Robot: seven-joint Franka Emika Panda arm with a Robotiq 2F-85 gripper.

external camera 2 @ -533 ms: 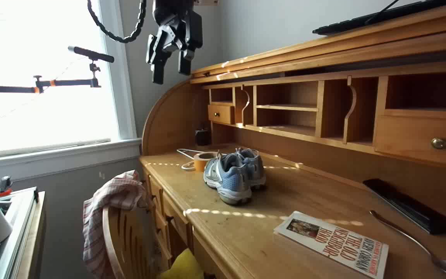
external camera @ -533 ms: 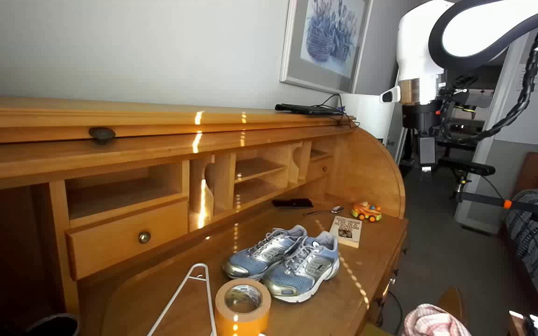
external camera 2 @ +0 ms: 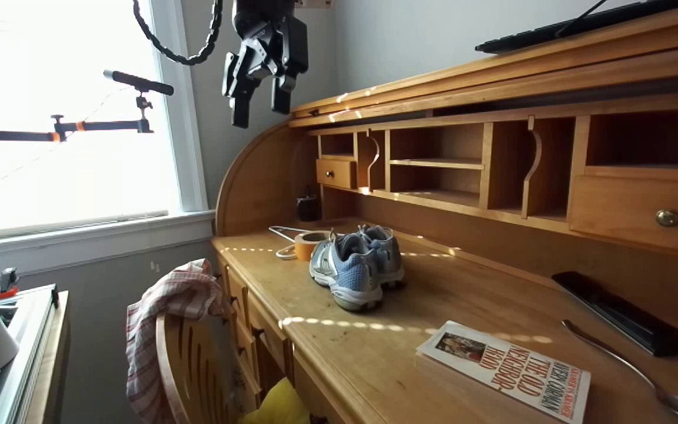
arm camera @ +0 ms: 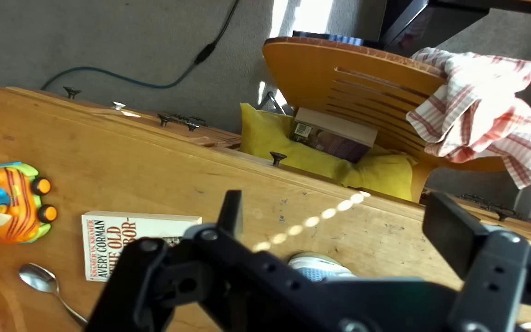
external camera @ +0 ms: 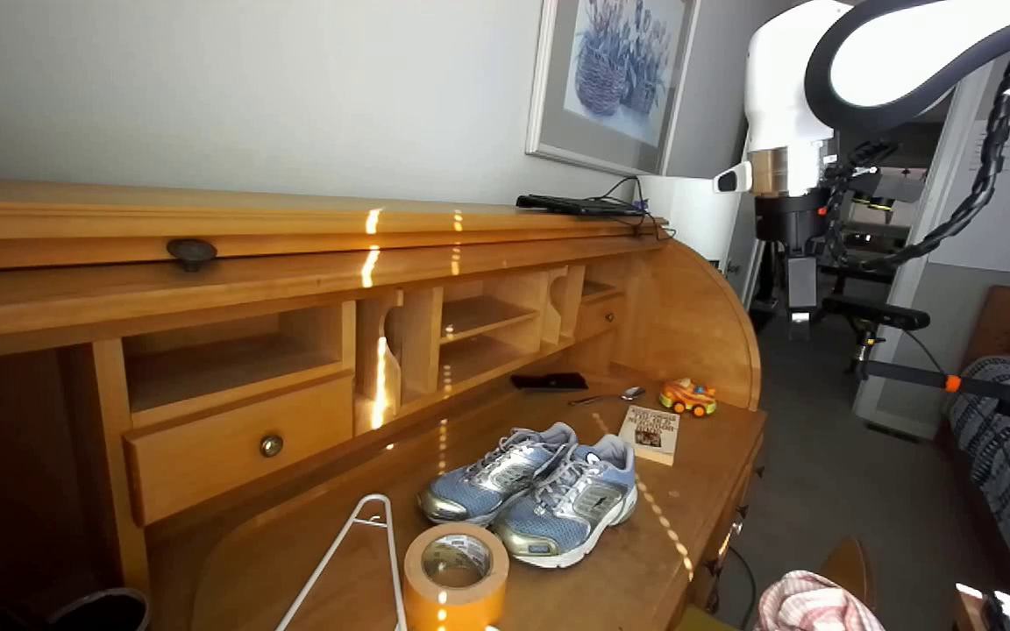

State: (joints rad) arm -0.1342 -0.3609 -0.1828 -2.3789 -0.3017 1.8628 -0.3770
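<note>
My gripper hangs high above the desk with its jaws wide apart and nothing between them. In the wrist view the gripper looks down, its own linkage hiding most of the shoes. A pair of blue and silver sneakers sits on the desktop, well below. Touching or close to their toes is a roll of orange tape, and beside that lies a white hanger. A paperback book, a spoon, a toy car and a black case lie towards the opposite end.
Cubbyholes and a small drawer line the desk's back. A black keyboard-like device rests on top. At the front stands a wooden chair with a striped cloth and a yellow cushion. A dark cup occupies a corner.
</note>
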